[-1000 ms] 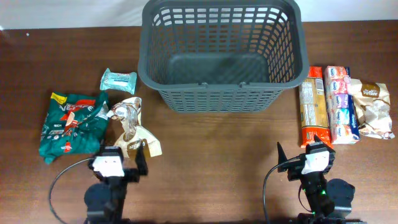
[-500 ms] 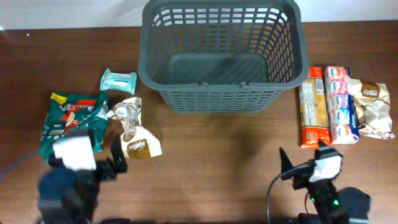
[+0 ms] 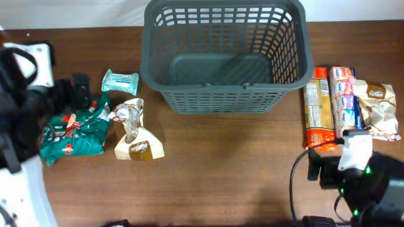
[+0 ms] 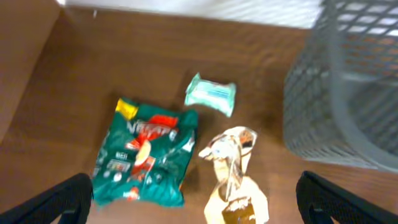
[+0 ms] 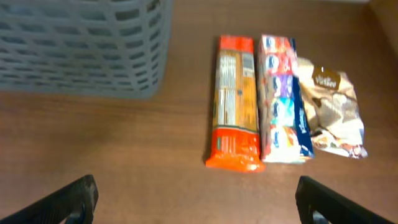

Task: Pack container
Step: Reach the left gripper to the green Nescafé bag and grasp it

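The container [image 3: 221, 101], a large dark grey lattice basket, stands empty at the back centre; it also shows in the left wrist view [image 4: 348, 93] and the right wrist view [image 5: 81, 50]. My left gripper [image 3: 79, 91] is raised above the left snacks, open and empty [image 4: 199, 202]. Below it lie a green pack [image 4: 149, 158], a light blue pack [image 4: 211, 93] and a cream-brown pack [image 4: 233, 174]. My right gripper [image 3: 322, 175] is open and empty [image 5: 199, 199], in front of an orange pack [image 5: 235, 102], a multicoloured pack [image 5: 283, 99] and a brown-white bag [image 5: 333, 106].
In the overhead view the green pack [image 3: 72, 126], blue pack [image 3: 120, 82] and cream pack [image 3: 136, 132] lie left of the basket. The orange pack [image 3: 317, 113], multicoloured pack [image 3: 346, 104] and brown-white bag [image 3: 377, 110] lie to its right. The tabletop is brown wood.
Both arms have risen from the table's front edge. The left arm swung left and back over the green pack. The right arm moved right, toward the right snacks.
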Controlling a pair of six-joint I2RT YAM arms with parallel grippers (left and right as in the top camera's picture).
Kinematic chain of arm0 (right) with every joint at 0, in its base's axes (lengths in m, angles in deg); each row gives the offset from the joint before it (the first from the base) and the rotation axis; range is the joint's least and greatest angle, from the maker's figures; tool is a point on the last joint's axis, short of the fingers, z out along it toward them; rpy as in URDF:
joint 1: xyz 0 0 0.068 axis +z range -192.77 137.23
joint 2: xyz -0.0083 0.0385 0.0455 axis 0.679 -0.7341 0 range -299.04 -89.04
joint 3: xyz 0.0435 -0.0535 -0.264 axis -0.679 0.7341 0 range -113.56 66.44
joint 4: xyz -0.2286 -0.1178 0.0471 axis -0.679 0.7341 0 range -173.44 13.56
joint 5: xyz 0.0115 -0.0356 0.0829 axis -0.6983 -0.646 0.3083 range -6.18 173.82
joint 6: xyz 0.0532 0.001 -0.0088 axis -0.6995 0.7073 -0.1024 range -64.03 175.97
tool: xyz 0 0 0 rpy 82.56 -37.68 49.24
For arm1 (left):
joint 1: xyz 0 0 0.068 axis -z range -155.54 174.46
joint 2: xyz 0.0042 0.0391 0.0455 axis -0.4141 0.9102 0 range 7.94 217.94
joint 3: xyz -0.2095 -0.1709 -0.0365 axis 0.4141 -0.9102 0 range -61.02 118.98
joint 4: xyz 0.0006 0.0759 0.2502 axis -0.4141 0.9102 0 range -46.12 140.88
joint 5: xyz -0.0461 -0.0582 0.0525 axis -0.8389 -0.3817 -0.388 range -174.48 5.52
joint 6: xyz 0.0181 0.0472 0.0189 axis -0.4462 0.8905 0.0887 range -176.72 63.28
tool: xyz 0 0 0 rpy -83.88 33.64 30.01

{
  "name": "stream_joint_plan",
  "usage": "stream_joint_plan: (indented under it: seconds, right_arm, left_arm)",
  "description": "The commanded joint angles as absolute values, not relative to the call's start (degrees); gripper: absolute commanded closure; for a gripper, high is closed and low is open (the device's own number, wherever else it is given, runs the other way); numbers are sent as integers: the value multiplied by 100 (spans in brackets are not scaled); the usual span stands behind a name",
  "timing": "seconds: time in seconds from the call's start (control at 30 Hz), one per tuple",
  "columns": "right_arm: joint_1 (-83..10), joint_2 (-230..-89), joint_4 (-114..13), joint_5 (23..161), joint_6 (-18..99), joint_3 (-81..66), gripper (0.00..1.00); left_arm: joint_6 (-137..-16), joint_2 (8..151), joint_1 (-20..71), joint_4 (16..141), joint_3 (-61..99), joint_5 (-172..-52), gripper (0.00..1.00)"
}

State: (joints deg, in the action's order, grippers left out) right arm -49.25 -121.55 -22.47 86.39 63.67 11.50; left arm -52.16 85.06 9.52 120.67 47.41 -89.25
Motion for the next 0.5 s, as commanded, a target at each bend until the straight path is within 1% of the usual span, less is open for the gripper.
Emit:
stream_joint_plan:
  seconds: [0.0, 0.2, 0.37, 0.47]
  right_arm:
    - [-4873, -12481, -2208, 8724, 6404, 980, 1]
    - [-4873, -12890, -2455, 9668, 6402, 980, 1]
    - [-4873, -13152, -2455, 10649, 6341, 980, 1]
    - [-4873, -13277, -2439, 10761, 6107, 980, 1]
  left_arm:
    - [-5102, 8751, 692, 12360, 4950, -9266, 1]
    - [-5035, 8882, 692, 12592, 4948, -9021, 1]
    - [-5070, 9247, 686, 12489, 4839, -8060, 1]
    - [-5085, 9715, 607, 12749, 4808, -7706, 1]
